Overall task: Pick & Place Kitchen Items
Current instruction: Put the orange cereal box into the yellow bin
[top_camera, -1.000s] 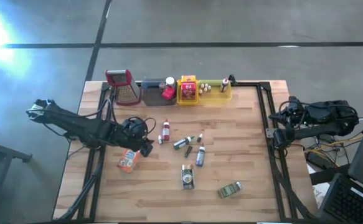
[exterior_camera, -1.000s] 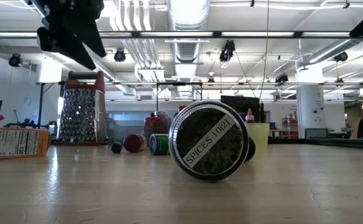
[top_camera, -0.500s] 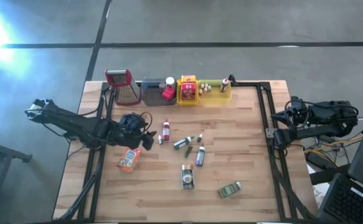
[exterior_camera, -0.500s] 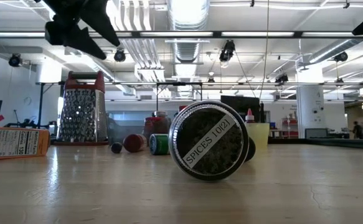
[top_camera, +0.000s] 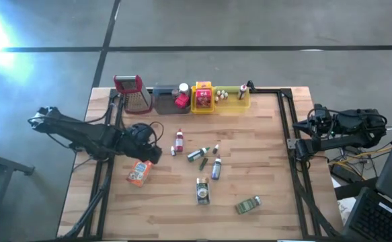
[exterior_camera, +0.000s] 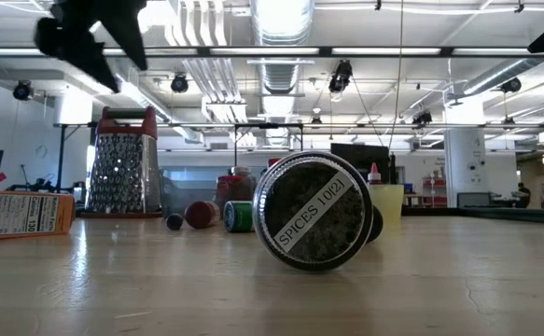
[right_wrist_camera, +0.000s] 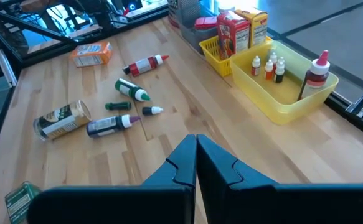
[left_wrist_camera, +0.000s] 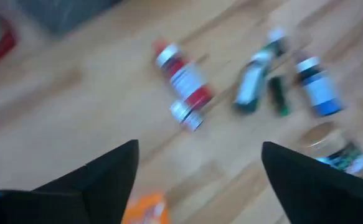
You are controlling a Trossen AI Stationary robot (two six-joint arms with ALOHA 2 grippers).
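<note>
Since a second ago my left gripper [top_camera: 157, 153] has pulled back a touch toward the table's left edge and spread its fingers [left_wrist_camera: 100, 177] wide apart, nothing between them. It hangs just above and beside the orange cardboard packet [top_camera: 138, 173], which lies flat where it was.

I'm using that packet as my landmark. Behind it at the far edge stands the red-topped metal grater [top_camera: 135, 94], then a grey tray [top_camera: 163, 104] with a red thing and a white-capped jar in it, then a yellow basket [top_camera: 203, 107] with red boxes and a yellow tray [top_camera: 239, 102] with tiny bottles.

Right of the packet lies the red-capped bottle with the red and white label [top_camera: 179, 140]. Further right sits a loose bunch: a green-capped bottle [top_camera: 196, 154], a little dark green vial [top_camera: 203, 163] and a blue-labelled bottle [top_camera: 216, 169]. Nearer me than those is the round glass spice jar [top_camera: 202, 190] on its side, and further right again a small green tin [top_camera: 248, 205].

At the table's right edge my right gripper [right_wrist_camera: 196, 163] is parked, fingers pressed together, holding nothing.
</note>
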